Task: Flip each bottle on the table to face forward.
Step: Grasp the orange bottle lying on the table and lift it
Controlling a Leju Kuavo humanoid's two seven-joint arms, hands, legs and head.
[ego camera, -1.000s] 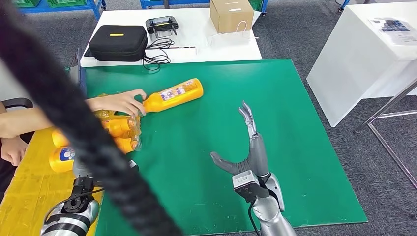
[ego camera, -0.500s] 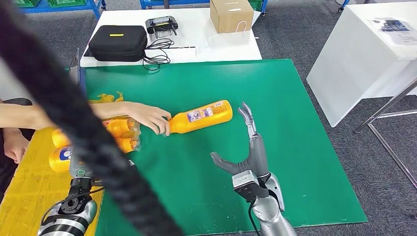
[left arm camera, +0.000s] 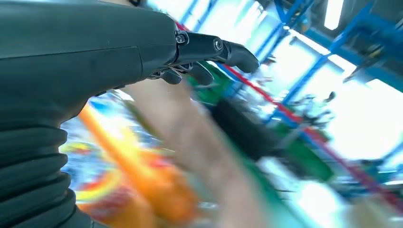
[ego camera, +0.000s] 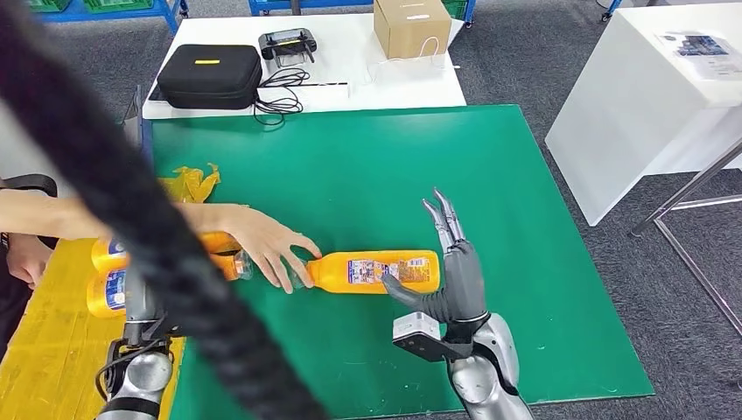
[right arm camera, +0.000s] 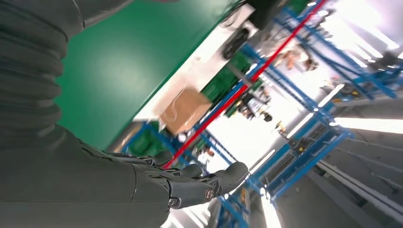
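Your right hand (ego camera: 448, 278) stands over the green mat (ego camera: 525, 219) with its fingers (ego camera: 442, 217) extended and spread apart, holding nothing; the thumb (ego camera: 404, 293) is held above the orange bottle (ego camera: 376, 270), and the palm sits just beside the bottle's base end. The bottle lies on its side on the mat, its printed label facing up, its cap end turned away from your right hand. A person's hand (ego camera: 267, 243) rests on that cap end, the forearm (ego camera: 79, 214) reaching in across the mat's edge.

Beyond the person's hand from the bottle, further orange bottles (ego camera: 114, 280) lie together on a yellow surface (ego camera: 39, 341) beside the mat, partly behind a thick dark cable (ego camera: 157, 254) that crosses the head view. Your left arm (ego camera: 136, 376) rises near those bottles. In the left wrist view your left hand (left arm camera: 95, 52) shows its fingertips (left arm camera: 240, 54) curled forward, but the hand is open.

Past the mat's far edge from the bottle, a white table (ego camera: 350, 66) carries a black case (ego camera: 210, 74), a controller (ego camera: 289, 41) and a cardboard box (ego camera: 411, 24).
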